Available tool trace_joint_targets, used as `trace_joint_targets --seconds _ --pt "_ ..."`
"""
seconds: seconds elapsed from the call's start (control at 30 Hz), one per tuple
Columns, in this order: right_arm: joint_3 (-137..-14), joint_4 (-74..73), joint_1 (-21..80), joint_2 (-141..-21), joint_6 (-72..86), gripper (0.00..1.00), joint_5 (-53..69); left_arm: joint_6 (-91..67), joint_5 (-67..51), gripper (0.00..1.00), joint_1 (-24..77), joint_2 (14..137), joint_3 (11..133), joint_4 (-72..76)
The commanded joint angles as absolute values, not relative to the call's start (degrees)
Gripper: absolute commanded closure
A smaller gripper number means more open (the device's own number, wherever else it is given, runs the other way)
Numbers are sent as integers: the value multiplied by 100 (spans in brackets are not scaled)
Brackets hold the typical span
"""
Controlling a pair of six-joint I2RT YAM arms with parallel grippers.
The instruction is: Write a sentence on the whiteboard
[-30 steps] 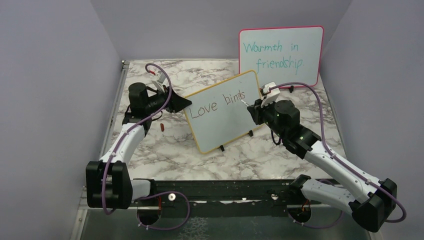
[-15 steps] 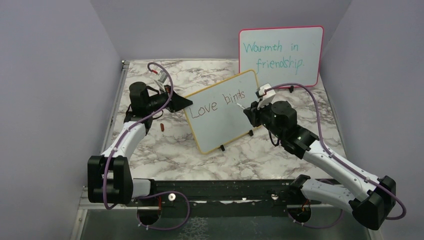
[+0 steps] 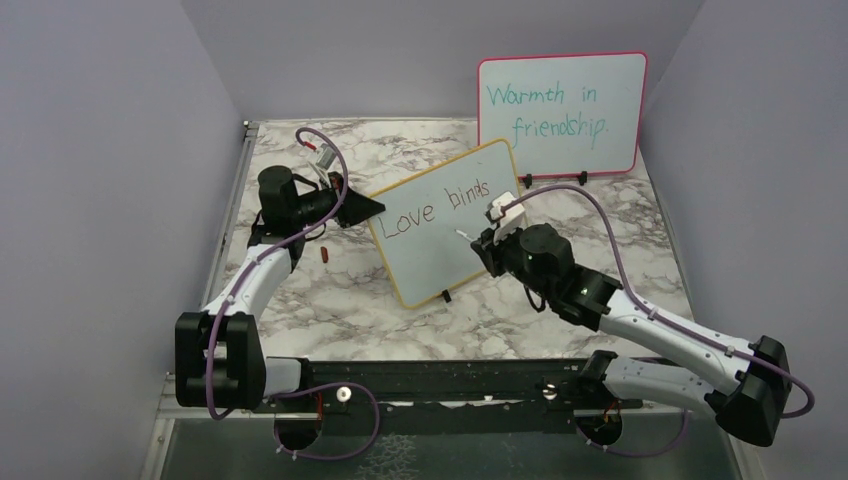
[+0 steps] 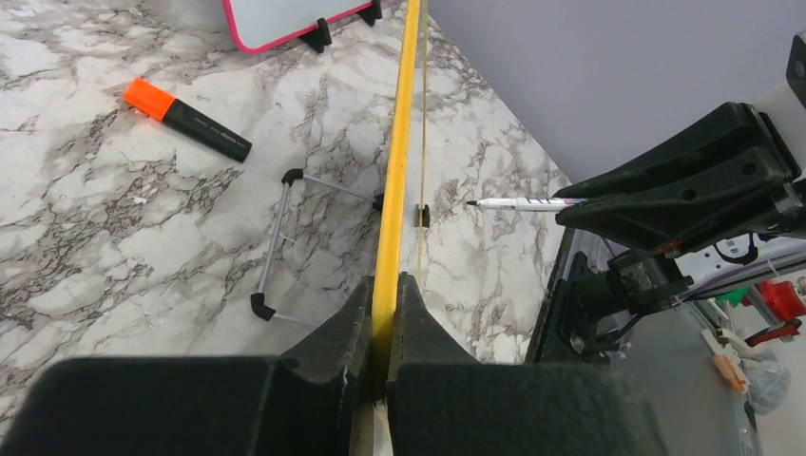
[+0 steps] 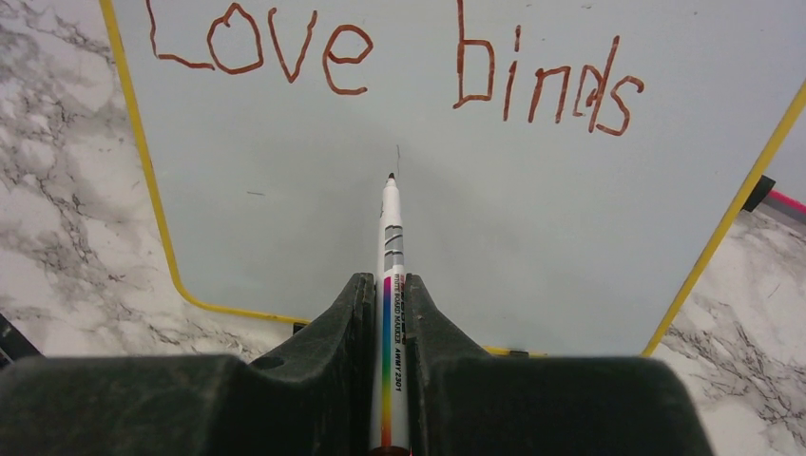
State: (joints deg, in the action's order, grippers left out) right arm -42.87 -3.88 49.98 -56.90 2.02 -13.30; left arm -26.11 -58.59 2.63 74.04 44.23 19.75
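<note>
The whiteboard (image 3: 445, 225) with a yellow frame stands tilted mid-table; it also shows in the right wrist view (image 5: 475, 190). It reads "Love binds" (image 5: 380, 66) in one line. My left gripper (image 3: 362, 207) is shut on the board's left edge, seen as a yellow strip (image 4: 397, 171) in the left wrist view. My right gripper (image 3: 478, 240) is shut on a white marker (image 5: 392, 285). The marker's tip (image 5: 391, 178) sits just off the board below the writing, by a faint short mark.
A pink-framed board (image 3: 560, 110) with teal writing stands at the back right. A black marker with an orange cap (image 4: 185, 119) lies on the marble table behind the board. A small red cap (image 3: 324, 254) lies near the left arm.
My right gripper has moved left and down with the marker, from the end of "binds" to the board's lower middle. The left gripper and board have stayed put.
</note>
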Motion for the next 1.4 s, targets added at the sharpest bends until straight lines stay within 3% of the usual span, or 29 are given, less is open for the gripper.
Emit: trace_joint_targets --seconds 0.0,1.37 --pt "-4239 -55 5250 -5783 97 99 -1759 -1928 -5590 100 232 7422 4567 979" --pt "-4615 503 7130 -7188 -527 99 -3631 -1657 -5528 100 232 7394 4702 694"
